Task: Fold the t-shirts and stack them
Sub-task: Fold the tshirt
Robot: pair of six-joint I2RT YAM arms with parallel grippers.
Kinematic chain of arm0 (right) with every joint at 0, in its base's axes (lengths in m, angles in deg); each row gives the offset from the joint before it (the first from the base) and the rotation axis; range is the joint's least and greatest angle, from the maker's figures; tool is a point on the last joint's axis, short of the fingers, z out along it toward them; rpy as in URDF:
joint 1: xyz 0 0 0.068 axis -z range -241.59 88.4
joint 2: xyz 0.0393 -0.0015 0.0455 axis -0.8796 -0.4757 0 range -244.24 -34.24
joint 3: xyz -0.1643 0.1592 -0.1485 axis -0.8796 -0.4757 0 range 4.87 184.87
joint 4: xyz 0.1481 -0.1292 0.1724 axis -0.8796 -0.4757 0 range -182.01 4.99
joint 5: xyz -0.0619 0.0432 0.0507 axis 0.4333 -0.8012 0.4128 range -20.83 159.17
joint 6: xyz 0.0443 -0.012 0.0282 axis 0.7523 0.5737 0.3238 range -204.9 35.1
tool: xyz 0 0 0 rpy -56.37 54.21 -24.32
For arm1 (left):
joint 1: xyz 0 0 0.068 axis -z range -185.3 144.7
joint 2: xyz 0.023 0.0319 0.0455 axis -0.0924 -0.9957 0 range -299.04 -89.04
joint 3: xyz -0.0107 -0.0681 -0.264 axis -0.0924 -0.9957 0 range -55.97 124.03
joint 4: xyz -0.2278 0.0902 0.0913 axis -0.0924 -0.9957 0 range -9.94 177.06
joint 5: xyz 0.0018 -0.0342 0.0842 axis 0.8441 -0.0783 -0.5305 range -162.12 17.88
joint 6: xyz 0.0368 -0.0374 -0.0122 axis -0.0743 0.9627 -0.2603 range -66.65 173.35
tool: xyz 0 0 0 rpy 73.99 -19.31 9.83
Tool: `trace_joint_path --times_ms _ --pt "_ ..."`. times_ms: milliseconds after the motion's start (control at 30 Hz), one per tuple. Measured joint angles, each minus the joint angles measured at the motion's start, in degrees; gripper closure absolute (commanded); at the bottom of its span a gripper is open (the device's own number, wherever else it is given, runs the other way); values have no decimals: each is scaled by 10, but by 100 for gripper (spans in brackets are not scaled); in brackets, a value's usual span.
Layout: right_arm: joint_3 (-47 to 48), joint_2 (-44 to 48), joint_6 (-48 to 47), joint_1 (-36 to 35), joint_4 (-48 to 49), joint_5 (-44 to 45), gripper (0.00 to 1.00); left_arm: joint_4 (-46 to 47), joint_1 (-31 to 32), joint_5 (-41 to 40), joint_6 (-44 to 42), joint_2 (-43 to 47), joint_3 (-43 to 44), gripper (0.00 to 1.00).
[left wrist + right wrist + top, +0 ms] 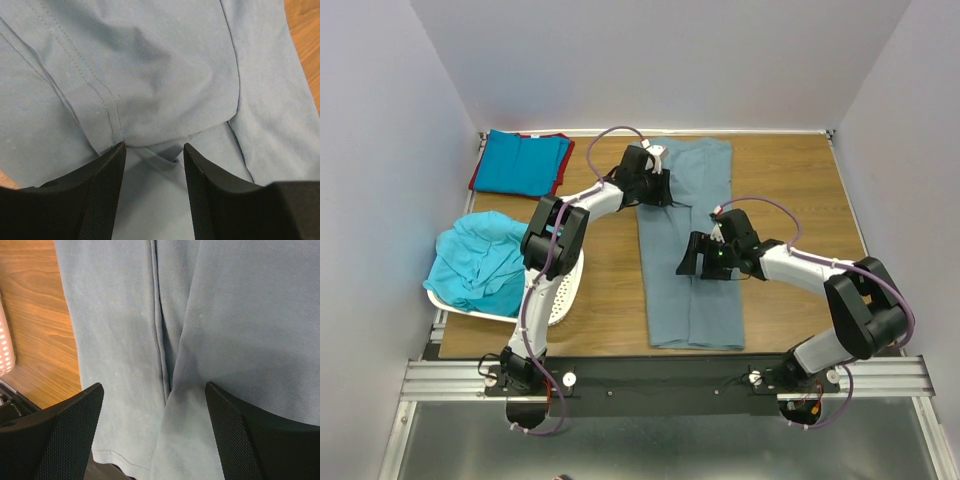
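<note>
Four t-shirts show in the top view. The grey-blue t-shirt (695, 310) lies flat in the middle of the tabletop (790, 190), folded lengthwise into a long narrow strip that runs from the far edge toward the near edge.

The left fingers (107, 185) are over the far part of this strip, at its left side. They stand apart, and a soft raised fold of the cloth with a double-stitched hem sits just at their tips. The gap between them shows a lower layer of the same cloth.

The right fingers (65, 435) hover over the middle of the strip, spread wide and clamped on nothing. A long seam of the shirt runs down between them. In the right wrist view, bare wood shows to the left of the shirt's edge.

The bright blue t-shirt (520, 163) lies folded in the far left corner. It rests on top of the red t-shirt (472, 182), of which only a thin border shows.

The turquoise t-shirt (480, 260) is crumpled in the white perforated basket (565, 290) at the left edge of the tabletop, well apart from the grey-blue one.
</note>
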Motion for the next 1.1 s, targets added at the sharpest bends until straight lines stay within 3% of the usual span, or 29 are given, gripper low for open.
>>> trace_joint_path --times_ms 400,567,867,1100 --pt "27 -22 5 -13 -7 -1 10 -23 -4 -4 -23 1 47 41" --pt "34 -23 5 -25 -17 1 10 -26 -4 -19 -25 66 26 41" --pt "28 59 6 -30 -81 58 11 92 32 -78 28 431 -332 42" --pt "4 155 12 -33 -198 122 16 81 135 -130 98 568 -570 45"
